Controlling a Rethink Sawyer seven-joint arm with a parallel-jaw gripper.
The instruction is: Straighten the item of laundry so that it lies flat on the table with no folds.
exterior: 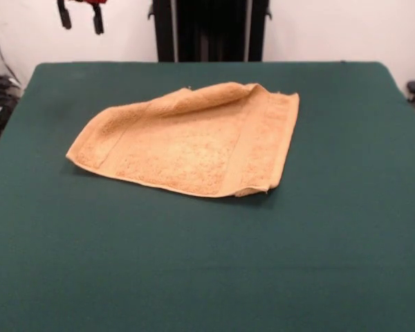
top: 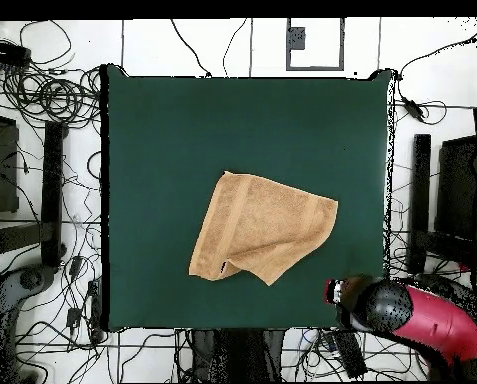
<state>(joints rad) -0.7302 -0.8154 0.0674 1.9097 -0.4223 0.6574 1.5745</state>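
Observation:
The light orange-tan towel (exterior: 194,142) lies near the middle of the dark green table (exterior: 207,263). It is not flat: its far edge is rolled over toward me from the far right corner, giving it a slanted outline. In the overhead view the towel (top: 262,228) has one corner folded in at its lower right, and a small label (top: 223,267) shows near its lower edge. My gripper (exterior: 81,17) hangs at the top left of the front view, above the table near its far left corner and well away from the towel. Its two black fingers stand apart, with nothing between them.
In the overhead view my red and black arm (top: 422,320) reaches over the table's lower right corner. Cables and equipment (top: 42,100) lie on the floor around the table. The black pedestal (exterior: 207,31) stands behind the far edge.

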